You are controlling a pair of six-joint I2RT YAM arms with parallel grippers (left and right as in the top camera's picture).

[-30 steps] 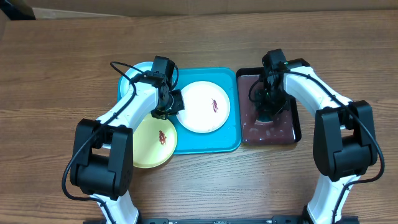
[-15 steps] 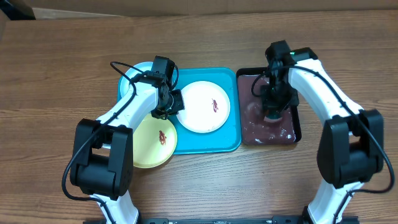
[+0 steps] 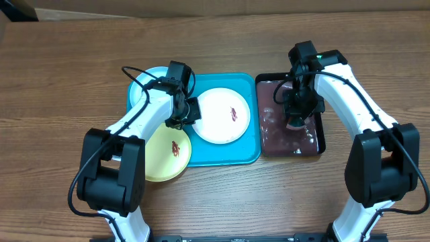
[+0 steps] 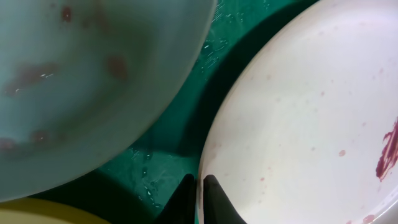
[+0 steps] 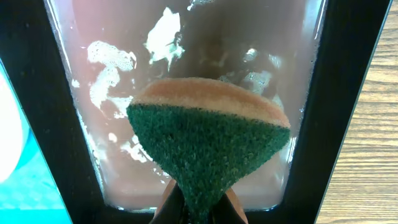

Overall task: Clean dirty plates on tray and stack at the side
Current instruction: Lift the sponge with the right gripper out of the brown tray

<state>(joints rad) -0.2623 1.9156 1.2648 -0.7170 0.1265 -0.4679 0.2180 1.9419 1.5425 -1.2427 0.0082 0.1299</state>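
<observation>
Overhead and wrist views of two arms at a wooden bench (image 3: 67,67). The tray (image 3: 225,154) lies at the centre of the bench, with a black tray (image 3: 322,138) just beside its right edge.

The white plate (image 3: 222,115) lies flat inside the tray, right of its middle, and bears a reddish smear (image 3: 233,113) near its centre. The blue plate (image 3: 142,82) sits at the tray's far left corner and laps over the rim; the left wrist view shows faint reddish spots on it. The yellow plate (image 3: 168,153) sits at the near left corner, partly on the tray and partly out over the bench, and has a small red mark of its own. The blue and white plates lie close but apart, with wet tray floor showing between them.

The left end effector (image 4: 199,185) is at the white plate's left edge. Its fingers are drawn nearly together, one on each side of the rim, pinching the plate.

The right end effector (image 5: 199,208) is over the black tray and pinches a sponge (image 5: 208,140), green scouring face towards the camera and tan foam behind. Below the sponge lies pinkish-brown liquid (image 5: 236,37) with white patches of froth. Whether the sponge touches the liquid cannot be told.
</observation>
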